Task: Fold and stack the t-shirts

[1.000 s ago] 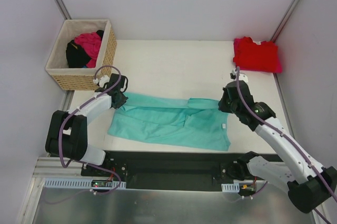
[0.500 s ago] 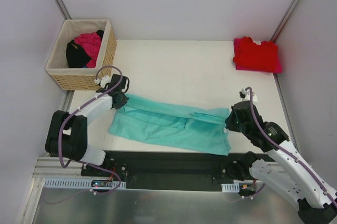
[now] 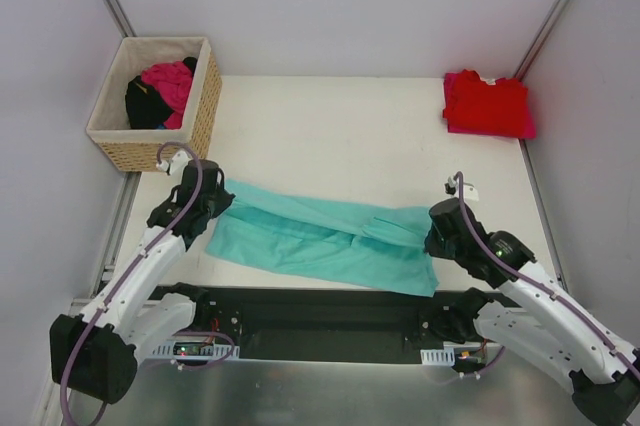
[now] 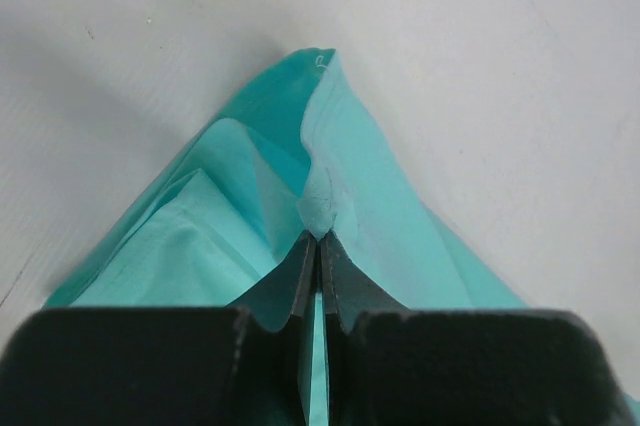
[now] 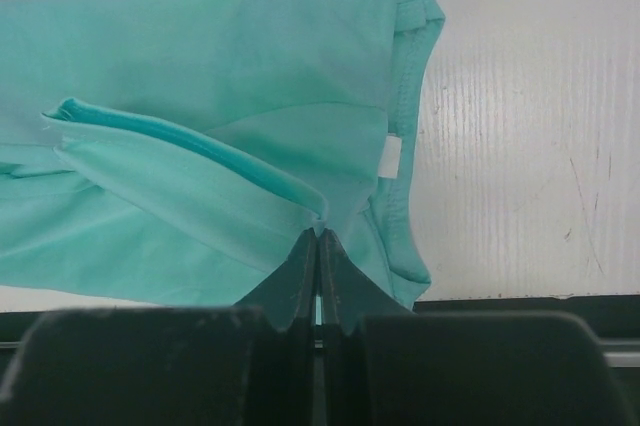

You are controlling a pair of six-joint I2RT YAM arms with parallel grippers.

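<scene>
Since the earlier frame our left arm has swung toward the near edge, and the right gripper has moved slightly nearer with the teal t-shirt's (image 3: 320,238) edge. The left gripper (image 4: 320,238) is pinched tight on cloth at the shirt's left end, and the right gripper (image 5: 318,236) is likewise clamped on a folded edge at its right end. The shirt lies stretched across the near part of the table (image 3: 340,131). Its small white tag (image 5: 392,156) shows no writing we can read. The red t-shirt (image 3: 487,104) sits folded at the far right corner. A magenta shirt (image 3: 168,81) fills the basket (image 3: 105,128) beside dark cloth (image 3: 145,106) we cannot identify.
</scene>
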